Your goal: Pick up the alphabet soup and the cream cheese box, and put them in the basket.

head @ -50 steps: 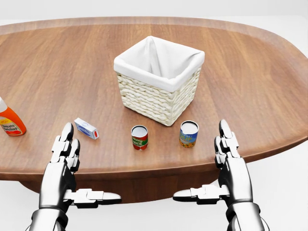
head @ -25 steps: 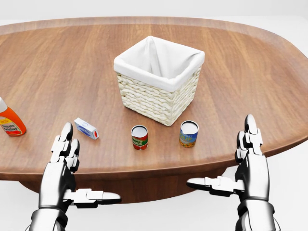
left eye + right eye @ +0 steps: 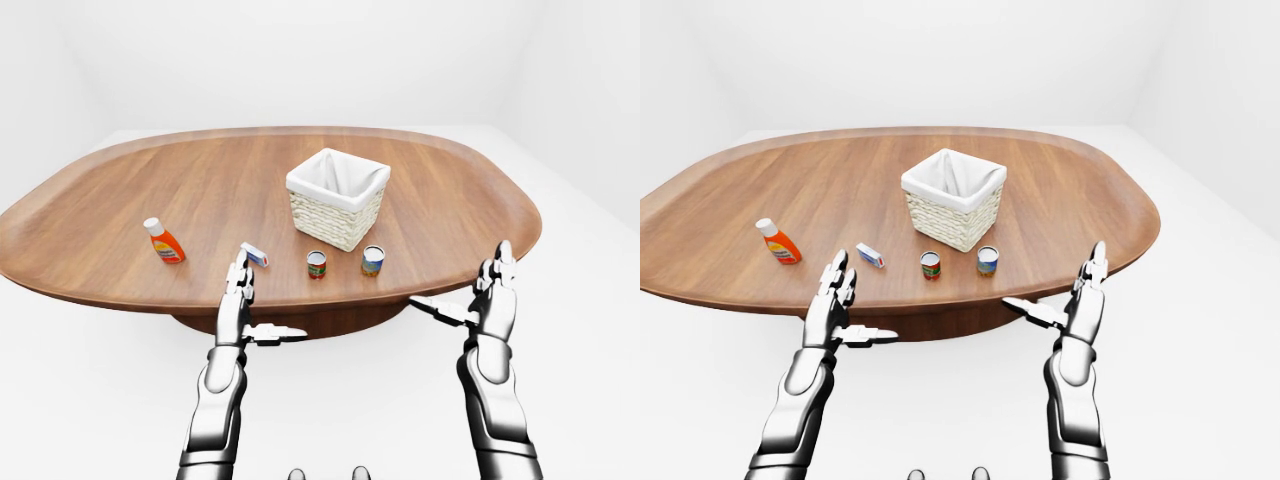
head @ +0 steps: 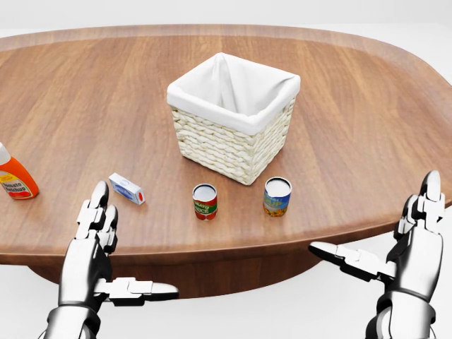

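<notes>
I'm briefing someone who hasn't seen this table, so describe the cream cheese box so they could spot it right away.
Start at the white-lined wicker basket on the wooden table, then look toward the head view's lower left. The cream cheese box lies flat there, left of the two upright cans and right of the orange bottle. It is the only flat box: small, blue and white with a red end.

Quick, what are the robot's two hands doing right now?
Left hand: open, holding nothing.
Right hand: open, holding nothing.
</notes>
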You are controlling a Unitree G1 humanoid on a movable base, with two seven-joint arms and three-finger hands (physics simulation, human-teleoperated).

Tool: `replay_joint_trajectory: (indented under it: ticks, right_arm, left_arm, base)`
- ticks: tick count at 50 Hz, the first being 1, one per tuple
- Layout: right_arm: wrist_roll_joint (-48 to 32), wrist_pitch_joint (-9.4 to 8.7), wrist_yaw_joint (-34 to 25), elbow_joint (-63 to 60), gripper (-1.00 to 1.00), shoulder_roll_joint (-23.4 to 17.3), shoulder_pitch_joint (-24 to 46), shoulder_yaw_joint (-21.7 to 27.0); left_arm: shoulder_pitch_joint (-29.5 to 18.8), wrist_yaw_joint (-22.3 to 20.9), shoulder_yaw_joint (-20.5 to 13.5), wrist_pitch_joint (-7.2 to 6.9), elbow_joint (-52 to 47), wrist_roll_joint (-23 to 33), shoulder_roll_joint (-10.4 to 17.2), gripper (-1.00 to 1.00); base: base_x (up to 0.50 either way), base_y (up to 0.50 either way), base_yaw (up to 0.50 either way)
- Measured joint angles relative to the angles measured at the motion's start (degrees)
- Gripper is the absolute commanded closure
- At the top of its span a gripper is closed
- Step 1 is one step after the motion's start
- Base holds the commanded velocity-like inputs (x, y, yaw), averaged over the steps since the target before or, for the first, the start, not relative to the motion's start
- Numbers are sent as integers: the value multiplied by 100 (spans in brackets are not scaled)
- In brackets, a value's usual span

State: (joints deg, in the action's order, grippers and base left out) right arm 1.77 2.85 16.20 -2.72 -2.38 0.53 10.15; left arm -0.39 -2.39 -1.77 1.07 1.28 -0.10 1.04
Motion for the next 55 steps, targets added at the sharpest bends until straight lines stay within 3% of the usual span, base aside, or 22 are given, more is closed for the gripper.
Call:
replay_joint_trajectory:
  ticks: [28, 55]
  right_arm:
    - [-16, -162, 1367, -655, -100, 11, -262, 686]
    - [-168, -275, 1380, -891, -100, 35, -333, 877]
  left_arm:
    - [-14, 55, -36, 50, 56, -15, 9, -100]
    - [-37, 53, -59, 96, 91, -54, 17, -100]
  base:
    - [0, 0, 0]
    - [0, 0, 0]
